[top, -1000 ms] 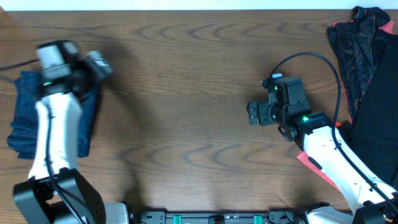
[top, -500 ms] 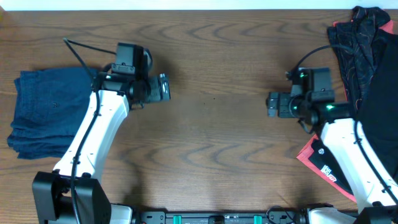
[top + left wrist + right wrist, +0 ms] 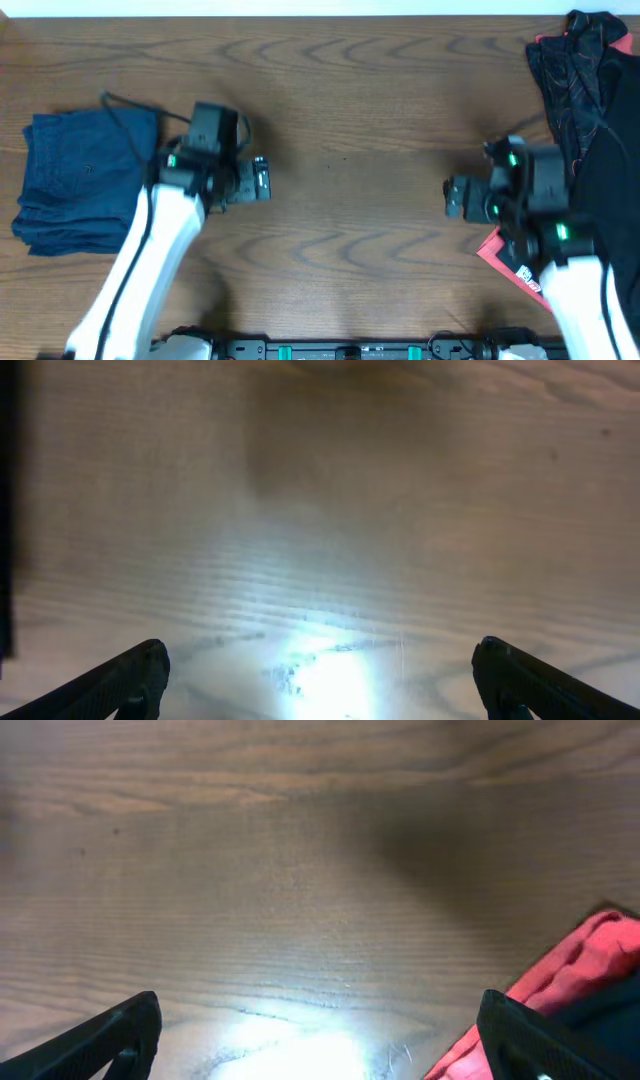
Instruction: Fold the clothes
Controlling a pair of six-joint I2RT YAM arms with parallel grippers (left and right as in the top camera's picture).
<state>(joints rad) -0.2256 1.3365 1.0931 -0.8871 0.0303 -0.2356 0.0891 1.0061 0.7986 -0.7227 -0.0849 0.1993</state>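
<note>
Dan: Both arms have shifted since a second ago. The left gripper was over the blue garment and now it's out above bare table, and the right gripper has slid back toward the front edge.

Kit: Holding anything?

Dan: Nope. Both wrist views show the fingertips spread wide with only wood between them. Empty-handed on both sides.

Kit: So why park in the middle?

Dan: My guess is the blue one's finished. It sits squared up at the far left, well apart from everything, like a done stack. The pile of clothes is still crumpled at the far right edge, with a red cloth poking out just beside the right arm. Its wrist camera catches that corner too.

Kit: So the right one grabs next?

Dan: Probably. It's nearest, jaws already open, and the cleared centre looks like the folding spot.
</note>
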